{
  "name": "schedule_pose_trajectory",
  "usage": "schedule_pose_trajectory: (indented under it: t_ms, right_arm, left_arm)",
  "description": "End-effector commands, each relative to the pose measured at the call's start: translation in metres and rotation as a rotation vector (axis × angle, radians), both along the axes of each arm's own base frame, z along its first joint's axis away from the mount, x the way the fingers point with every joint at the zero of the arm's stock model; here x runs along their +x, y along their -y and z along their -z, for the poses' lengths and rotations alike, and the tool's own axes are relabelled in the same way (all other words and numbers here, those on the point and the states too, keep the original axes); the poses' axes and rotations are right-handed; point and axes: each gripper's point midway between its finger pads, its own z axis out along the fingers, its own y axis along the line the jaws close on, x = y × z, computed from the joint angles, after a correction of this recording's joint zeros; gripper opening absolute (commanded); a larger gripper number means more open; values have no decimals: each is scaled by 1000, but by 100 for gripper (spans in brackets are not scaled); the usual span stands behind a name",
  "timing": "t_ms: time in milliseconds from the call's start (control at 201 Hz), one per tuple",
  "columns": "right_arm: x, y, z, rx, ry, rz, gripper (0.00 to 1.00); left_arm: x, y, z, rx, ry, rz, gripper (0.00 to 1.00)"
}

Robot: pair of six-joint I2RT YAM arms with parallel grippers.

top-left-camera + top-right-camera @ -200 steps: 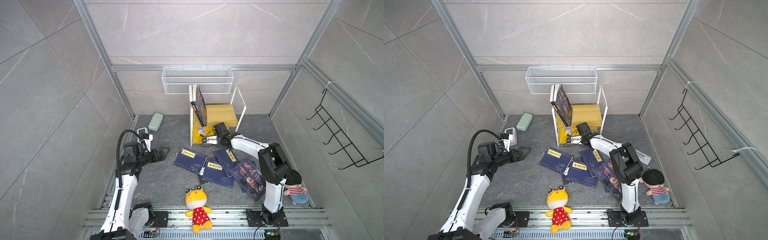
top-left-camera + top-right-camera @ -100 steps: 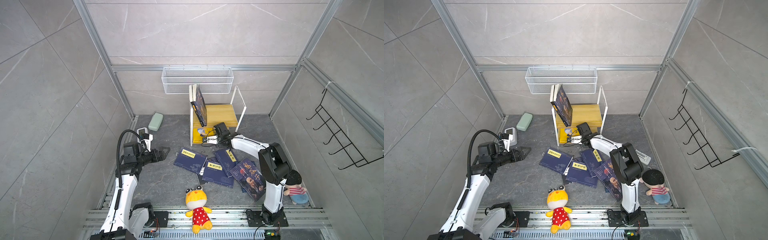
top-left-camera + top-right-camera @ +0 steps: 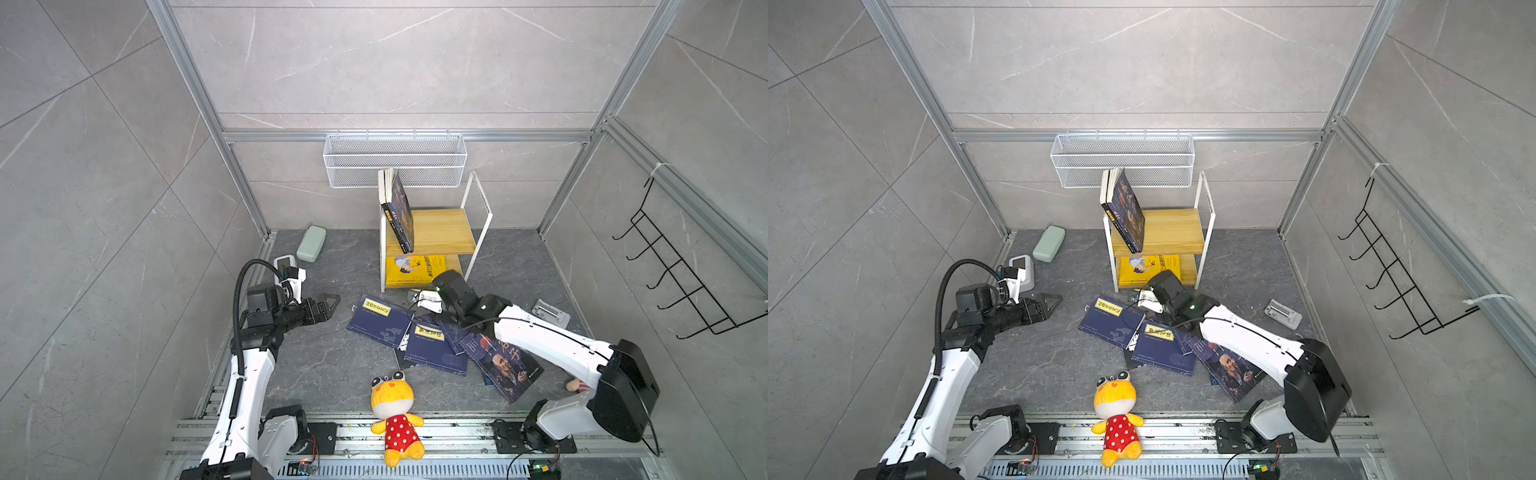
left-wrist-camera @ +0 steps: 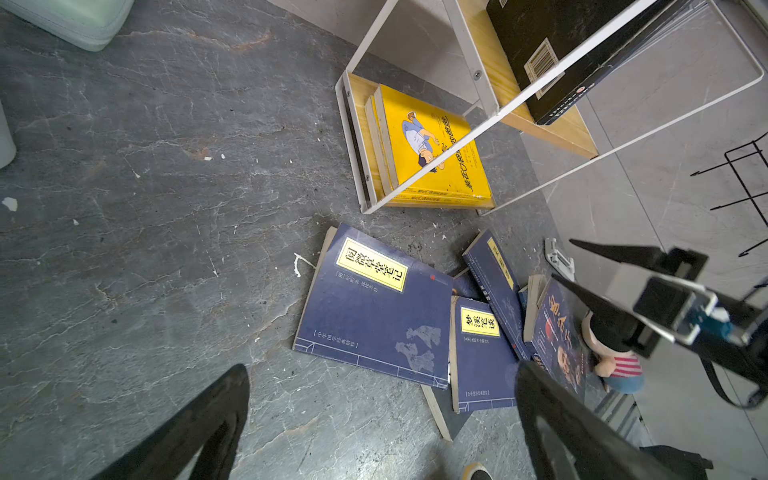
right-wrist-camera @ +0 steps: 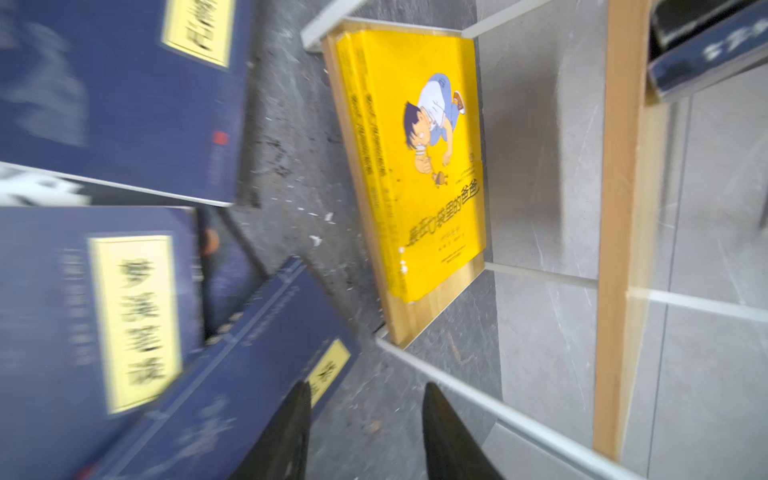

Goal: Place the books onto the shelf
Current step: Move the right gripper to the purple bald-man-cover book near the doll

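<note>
The shelf (image 3: 440, 228) stands at the back of the dark grey tabletop (image 3: 332, 365), just under a white wire basket (image 3: 395, 160) on the wall. On its upper board some dark books (image 3: 400, 212) stand at the left end and lean against the white frame. On the lower board the yellow books (image 3: 415, 268) lie flat in a small pile, the cartoon boy on the top cover. The right wrist view shows them (image 5: 424, 166) reaching almost to the front edge of the board.

Other books are not on the shelf. A navy book with a yellow label (image 3: 380, 322) lies flat in front of the shelf. A second navy book (image 3: 436, 349) lies against its right side, and a book with an old man's face (image 3: 507, 368) lies partly under the right arm. More covers lie below these, but I cannot count them.

The right end effector (image 5: 368, 388) is just in front of the lower board, well above the tabletop. Its two black fingers (image 5: 291, 432) are apart with nothing between them, so it is released. The left end effector (image 3: 331, 301) hovers to the left of the navy books, well apart from the shelf, also released and empty. In the left wrist view its fingers (image 4: 232, 399) stand wide.

A yellow plush toy (image 3: 392, 411) in a red dotted dress lies near the front rail, and a mint green case (image 3: 311, 249) lies at the back left.
</note>
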Motion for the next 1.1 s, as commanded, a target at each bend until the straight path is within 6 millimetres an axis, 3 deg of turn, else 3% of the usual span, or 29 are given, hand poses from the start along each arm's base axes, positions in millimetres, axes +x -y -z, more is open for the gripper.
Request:
schedule_pose_trajectory:
  t_ms: [0,115,184,423,598,707,881,961,1095]
  right_arm:
    - [-25,9,-6,51,77,197,49]
    - [-49,3,-21,101,181,326,54]
    - [-62,10,-23,132,207,453,56]
    - [-105,59,-8,84,213,856,62]
    - [-133,87,23,96,132,978,63]
    - [-143,102,33,131,100,1023,63]
    - [-152,106,72,143,-31,1051,62]
    - [-151,115,77,99,-33,1089,62]
    - [-149,113,89,62,-82,1095,62]
  left_arm:
    - [4,-2,-14,18,56,15,100]
    - [2,1,-13,-1,40,27,100]
    - [4,0,-12,3,35,22,100]
    - [5,1,-11,-4,18,22,100]
    - [6,-1,-9,-8,14,18,100]
    - [8,-3,-9,-7,9,6,100]
    - [11,-7,-7,-29,-12,-14,100]
    - [11,-8,-7,-24,-6,-17,100]
    - [11,-10,-5,-30,-13,-21,100]
